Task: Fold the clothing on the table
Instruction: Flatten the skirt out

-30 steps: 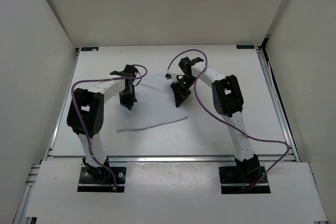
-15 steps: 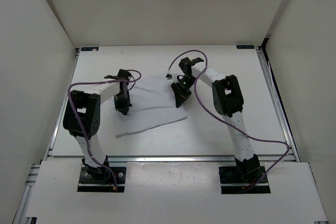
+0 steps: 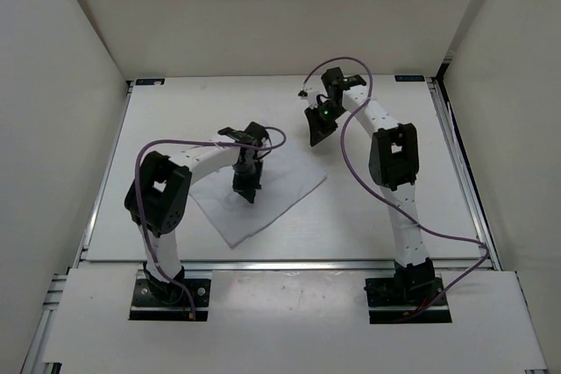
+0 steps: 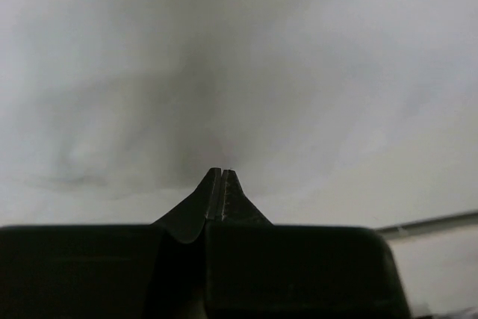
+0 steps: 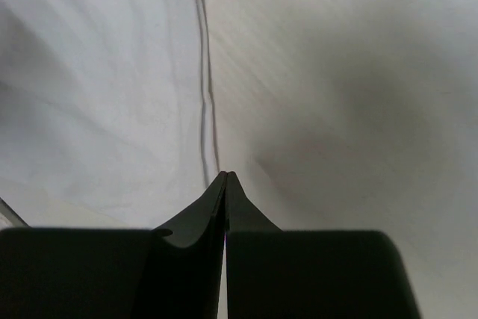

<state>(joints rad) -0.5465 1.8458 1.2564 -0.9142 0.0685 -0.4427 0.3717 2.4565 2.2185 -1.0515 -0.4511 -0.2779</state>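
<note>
Clothing (image 3: 282, 192) lies flat on the table (image 3: 175, 120), a little below the middle of the top picture. It is turned like a kite, with one corner pointing at the bottom of the frame and one at the right. It looks like one thin sheet with small wrinkles, so I think the fold is not made yet. The left gripper (image 3: 246, 194) is right over the left half of the clothing, tip down, with its two fingers pressed tight together. Its own camera shows only a grey-white blur past the tip, so I cannot tell if any cloth is pinched there. The right gripper (image 3: 316, 135) sits higher in the frame, up and to the right, near the upper side of the clothing. Its fingers are squeezed together too. In its camera the edge (image 5: 203, 72) of the clothing runs down as a thin line to the tip, with cloth on the left and bare table on the right. I cannot tell if it holds that edge. To do this step well, each gripper should pinch one corner on the same side, lift low, carry it straight across, match the edges and let go gently. Pulling hard could drag the whole sheet.
</note>
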